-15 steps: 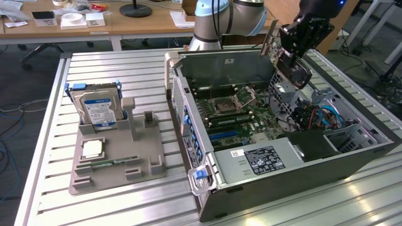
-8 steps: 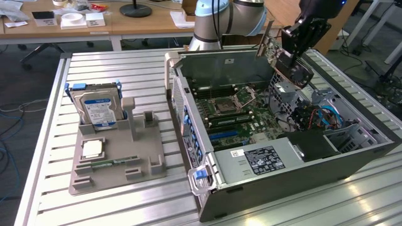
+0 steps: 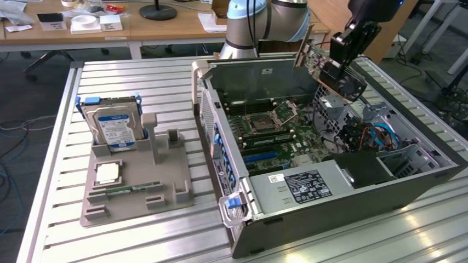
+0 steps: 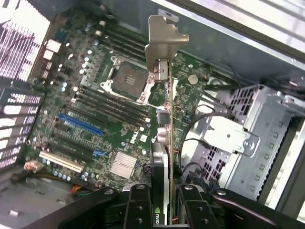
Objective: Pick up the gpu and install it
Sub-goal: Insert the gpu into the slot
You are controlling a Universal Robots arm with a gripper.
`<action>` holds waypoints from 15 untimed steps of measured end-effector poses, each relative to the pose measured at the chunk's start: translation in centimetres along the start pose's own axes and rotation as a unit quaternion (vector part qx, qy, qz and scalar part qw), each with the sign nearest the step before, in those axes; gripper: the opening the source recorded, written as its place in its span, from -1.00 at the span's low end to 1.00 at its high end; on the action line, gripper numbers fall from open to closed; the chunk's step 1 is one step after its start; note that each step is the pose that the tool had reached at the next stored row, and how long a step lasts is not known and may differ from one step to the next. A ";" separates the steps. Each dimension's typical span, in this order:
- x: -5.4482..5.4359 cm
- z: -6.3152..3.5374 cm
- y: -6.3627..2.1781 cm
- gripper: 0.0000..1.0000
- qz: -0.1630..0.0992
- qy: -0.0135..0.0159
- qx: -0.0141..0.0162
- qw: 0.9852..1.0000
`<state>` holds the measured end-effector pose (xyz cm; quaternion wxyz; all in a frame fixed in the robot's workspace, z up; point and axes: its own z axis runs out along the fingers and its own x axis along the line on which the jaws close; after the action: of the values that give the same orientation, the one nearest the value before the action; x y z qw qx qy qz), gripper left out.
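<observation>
Claw: the gripper (image 3: 342,55) is closed to a narrow gap, with one finger on each face of the gpu (image 3: 332,71). In the wrist view the gripper (image 4: 164,206) clamps the card edge-on, black fingers (image 4: 138,207) either side of the gpu (image 4: 160,152). The silver end bracket (image 4: 162,40) is at the end away from the claw.

Position: the card hangs tilted in the air over the open computer case (image 3: 329,219), above its far corner on the exterior view's right. It is clear of the motherboard (image 3: 270,126) and of the case rim.

Edges and room: the case lies on its side, open upward. The grey drive cage (image 4: 248,133) is just beside the card's line; blue cables (image 3: 373,134) lie next to it. We see a blue slot (image 4: 81,125) and a white slot (image 4: 59,161) on the board, both unoccupied; the CPU socket (image 4: 128,78) is uncovered. The slatted table (image 3: 146,82) lies open around the case. The grey fixture tray (image 3: 131,181) sits well apart on the exterior view's left, with the hard drive (image 3: 113,126) standing upright in it.

Writing: there is a small green-and-white emblem (image 4: 157,217) on the card's cooler, between the fingers; we cannot read any lettering. The white sticker (image 3: 303,186) on the grey metal panel in the case has print too small to read. The hard drive has a blue label, text illegible.
</observation>
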<state>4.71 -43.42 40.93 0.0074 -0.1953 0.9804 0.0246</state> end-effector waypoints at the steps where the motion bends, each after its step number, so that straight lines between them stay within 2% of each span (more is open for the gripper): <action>1: 0.0 0.00 0.00 -0.47 -0.008 0.000 0.000 1.000; 4: 0.0 0.02 0.00 -0.47 -0.035 0.002 -0.001 0.999; 7: 0.0 0.04 0.00 -0.47 -0.062 0.003 -0.002 0.998; 11: 0.0 0.07 0.00 -0.47 -0.096 0.004 -0.002 0.995; 15: 0.0 0.10 0.00 -0.47 -0.128 0.006 -0.003 0.992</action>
<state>4.71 -43.41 40.83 0.0042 -0.3195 0.9472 0.0254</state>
